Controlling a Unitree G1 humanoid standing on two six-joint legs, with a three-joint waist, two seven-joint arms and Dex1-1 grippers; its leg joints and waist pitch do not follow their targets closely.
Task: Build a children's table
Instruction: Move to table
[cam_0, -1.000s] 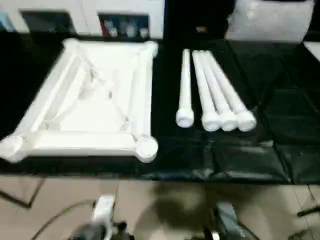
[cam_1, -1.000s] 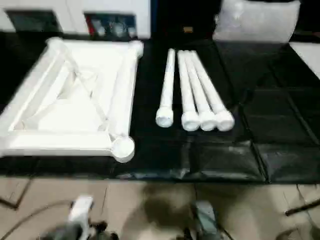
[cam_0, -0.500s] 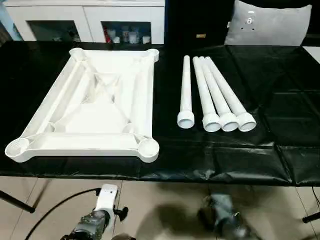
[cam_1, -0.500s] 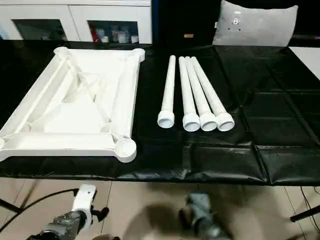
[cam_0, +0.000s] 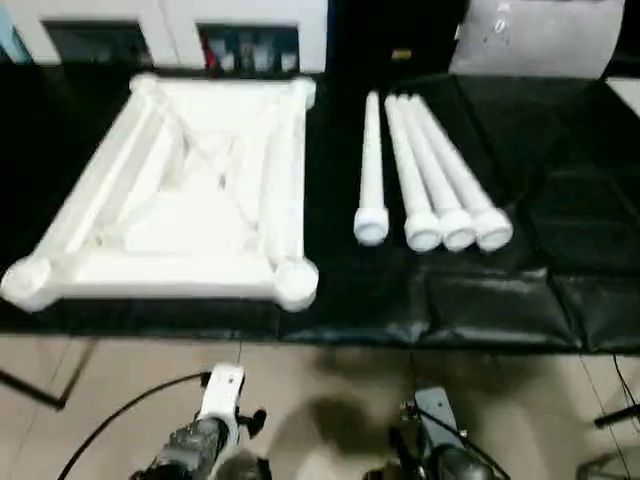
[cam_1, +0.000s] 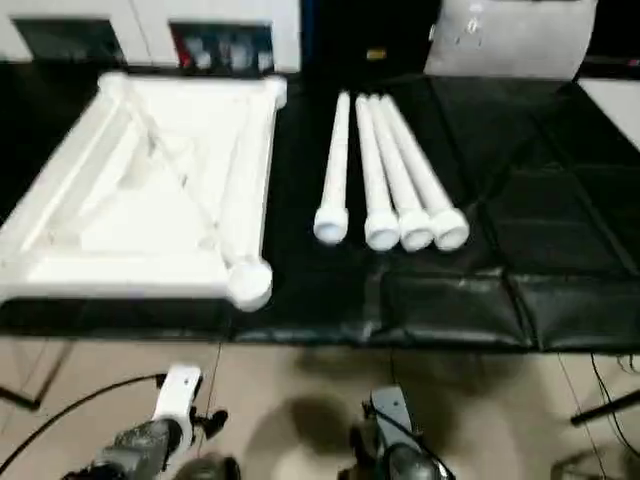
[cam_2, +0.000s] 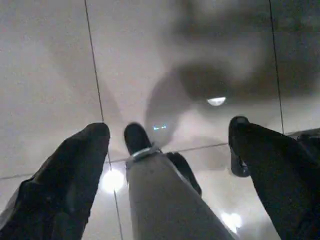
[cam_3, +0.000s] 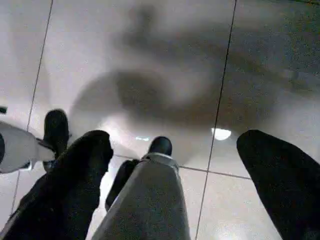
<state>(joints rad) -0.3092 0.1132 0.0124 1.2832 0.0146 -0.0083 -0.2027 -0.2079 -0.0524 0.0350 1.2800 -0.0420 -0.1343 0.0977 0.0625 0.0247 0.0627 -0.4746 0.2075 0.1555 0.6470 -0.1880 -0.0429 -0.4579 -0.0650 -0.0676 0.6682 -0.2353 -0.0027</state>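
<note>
The children's table lies in parts on a black-covered table (cam_0: 500, 300). Its white tabletop (cam_0: 190, 190) rests upside down on the left, ribbed underside up, with round sockets at the corners. To its right, several white tube legs (cam_0: 430, 180) lie side by side, flared ends toward me. Both arms hang low in front of the table edge, the left arm (cam_0: 205, 430) and the right arm (cam_0: 435, 455). My left gripper (cam_2: 168, 127) is open above the floor tiles, nothing between its fingers. My right gripper (cam_3: 173, 139) is open too and holds nothing.
A white cabinet (cam_0: 250, 40) with glass doors stands behind the table, and a grey cushion (cam_0: 540, 40) sits at the back right. Beige floor tiles (cam_0: 320, 380) lie below the table's front edge. A black stand foot (cam_0: 615, 415) shows at the right.
The whole picture has shifted and blurred, so the camera has moved. The tabletop and legs lie as before. Both grippers stay open near the floor.
</note>
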